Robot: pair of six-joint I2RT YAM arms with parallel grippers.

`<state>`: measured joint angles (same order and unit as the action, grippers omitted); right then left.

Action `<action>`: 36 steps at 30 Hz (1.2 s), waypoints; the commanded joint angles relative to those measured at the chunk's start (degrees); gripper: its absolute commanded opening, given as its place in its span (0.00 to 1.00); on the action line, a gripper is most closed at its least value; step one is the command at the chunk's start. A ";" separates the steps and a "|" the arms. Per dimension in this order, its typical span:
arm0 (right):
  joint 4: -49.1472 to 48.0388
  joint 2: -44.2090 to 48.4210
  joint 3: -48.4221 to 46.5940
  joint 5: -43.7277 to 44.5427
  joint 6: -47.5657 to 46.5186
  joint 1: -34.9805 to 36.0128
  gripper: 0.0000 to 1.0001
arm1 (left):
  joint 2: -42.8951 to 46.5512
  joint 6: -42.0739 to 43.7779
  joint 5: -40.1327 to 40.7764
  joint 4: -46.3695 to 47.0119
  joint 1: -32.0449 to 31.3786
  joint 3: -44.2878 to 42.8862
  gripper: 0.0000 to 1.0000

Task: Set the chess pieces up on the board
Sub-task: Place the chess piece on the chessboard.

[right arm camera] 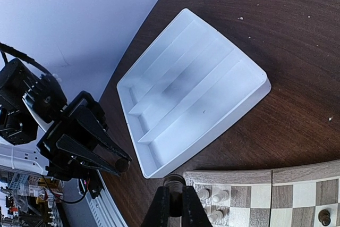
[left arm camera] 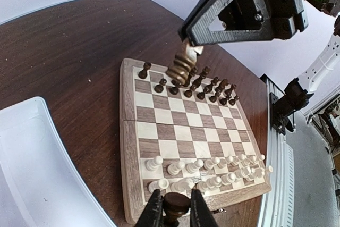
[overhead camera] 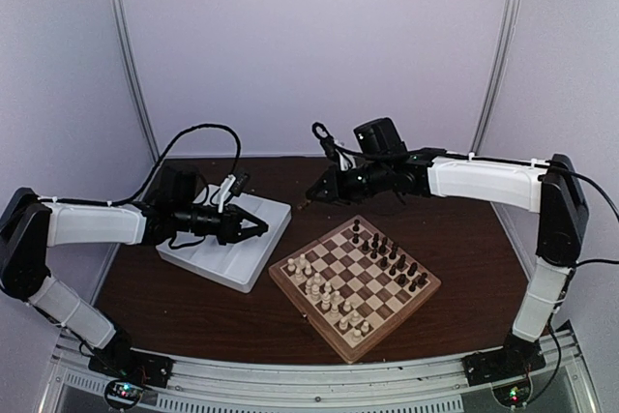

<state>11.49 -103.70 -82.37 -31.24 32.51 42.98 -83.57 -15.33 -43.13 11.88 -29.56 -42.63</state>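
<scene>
A dark wood table [overhead camera: 193, 287] between pale lilac walls [overhead camera: 309, 45] carries the board [overhead camera: 366, 276] right of a white tray [overhead camera: 218, 258], with dark pieces [overhead camera: 387, 258] ranked along the board's far-right side. The left gripper [overhead camera: 261, 229] reaches level over the tray's right edge, clenched on a dark piece [left arm camera: 176, 204]. The right gripper [overhead camera: 311, 195] stretches leftward high near the board's far corner, clamped on a second piece [left arm camera: 183, 65].

No legible text, brand or number anywhere; clutter [right arm camera: 21, 198] possibly printed, too blurred.

The tray [overhead camera: 221, 254] lies left of the board [overhead camera: 311, 318], chess pieces [overhead camera: 392, 258] standing on the board.
</scene>
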 commanded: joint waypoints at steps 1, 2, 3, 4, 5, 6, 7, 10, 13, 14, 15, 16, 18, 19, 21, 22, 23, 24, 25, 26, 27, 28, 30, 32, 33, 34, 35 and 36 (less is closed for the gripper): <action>3.60 2.91 0.72 2.41 -3.56 -0.43 0.00 | 0.82 0.91 1.32 -0.48 0.37 -0.23 0.15; 5.63 3.53 0.76 3.71 -5.65 -0.75 0.00 | 0.96 0.89 1.79 -1.17 0.37 -0.41 0.15; 7.73 4.57 0.72 5.67 -7.39 -1.11 0.00 | 1.14 0.98 2.08 -1.76 0.38 -0.51 0.15; 10.24 5.42 0.80 7.89 -9.45 -1.43 0.00 | 1.35 1.00 2.47 -2.39 0.38 -0.66 0.15; 12.63 6.29 0.85 10.61 -11.62 -1.63 0.00 | 1.65 1.15 3.23 -3.31 0.38 -0.88 0.15; 14.94 7.11 0.84 13.45 -13.78 -1.74 0.00 | 1.88 1.36 4.23 -4.24 0.38 -1.14 0.15; 17.16 7.98 0.90 16.11 -15.89 -1.76 0.00 | 2.18 1.58 4.70 -4.98 0.38 -1.28 0.15; 21.21 9.98 1.86 23.01 -20.70 -1.86 0.00 | 2.97 1.80 5.27 -6.04 0.38 -1.67 0.15; 23.28 10.67 2.70 26.59 -23.13 -2.14 0.00 | 3.24 1.75 5.19 -6.42 0.39 -2.19 0.15; 23.70 10.71 2.88 27.15 -23.65 -2.24 0.00 | 3.20 1.79 5.19 -6.55 0.38 -2.44 0.15; 24.01 10.79 3.03 27.57 -24.00 -2.39 0.00 | 3.23 1.74 5.05 -6.72 0.38 -2.58 0.15; 24.17 10.83 3.19 28.05 -24.27 -2.50 0.00 | 3.24 1.78 4.95 -6.88 0.38 -2.70 0.15; 24.12 11.06 3.72 28.76 -24.91 -2.64 0.00 | 3.24 1.78 4.99 -7.23 0.34 -3.05 0.15; 24.18 11.14 3.93 28.91 -25.23 -2.73 0.00 | 3.21 1.76 4.99 -7.49 0.38 -3.12 0.15; 24.24 11.07 4.21 29.45 -25.68 -2.92 0.00 | 3.23 1.88 5.01 -8.06 0.38 -3.48 0.15; 24.39 10.92 4.27 29.56 -25.88 -2.91 0.00 | 3.20 1.91 4.99 -8.16 0.36 -3.51 0.15; 24.38 10.83 4.36 29.63 -26.12 -3.01 0.00 | 3.23 1.89 5.01 -8.31 0.38 -3.55 0.15; 24.35 10.68 4.49 29.66 -26.24 -3.13 0.00 | 3.31 1.91 5.07 -8.36 0.38 -3.56 0.15; 24.37 10.54 4.57 29.74 -26.33 -3.18 0.00 | 3.38 1.93 5.08 -8.36 0.38 -3.49 0.15; 24.31 10.42 4.69 29.79 -26.43 -3.24 0.00 | 3.42 1.94 5.12 -8.36 0.38 -3.50 0.16; 24.21 10.17 4.75 29.76 -26.49 -3.38 0.00 | 3.49 1.90 5.15 -8.36 0.34 -3.53 0.16; 24.12 9.97 4.83 29.75 -26.53 -3.47 0.00 | 3.50 1.95 5.14 -8.36 0.38 -3.58 0.16; 23.73 9.40 5.11 29.57 -26.54 -3.73 0.00 | 3.41 1.90 5.08 -8.53 0.38 -3.70 0.16; 23.24 8.66 5.28 29.10 -26.47 -4.06 0.00 | 3.32 1.91 5.08 -8.54 0.38 -3.88 0.16; 23.03 8.21 5.39 28.71 -26.45 -4.27 0.00 | 3.21 1.90 5.01 -8.61 0.38 -3.94 0.16; 22.73 7.74 5.32 28.45 -26.45 -4.41 0.00 | 3.15 1.90 4.99 -8.62 0.38 -4.00 0.15; 22.37 7.26 5.31 28.28 -26.45 -4.60 0.00 | 3.14 1.96 4.91 -8.69 0.36 -4.15 0.16; 22.05 6.78 5.29 28.18 -26.45 -4.75 0.00 | 3.10 1.92 4.90 -8.71 0.38 -4.21 0.15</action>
<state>34.98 -94.87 -77.89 -3.18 6.37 39.05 -81.52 -14.37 -38.30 2.37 -29.56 -44.80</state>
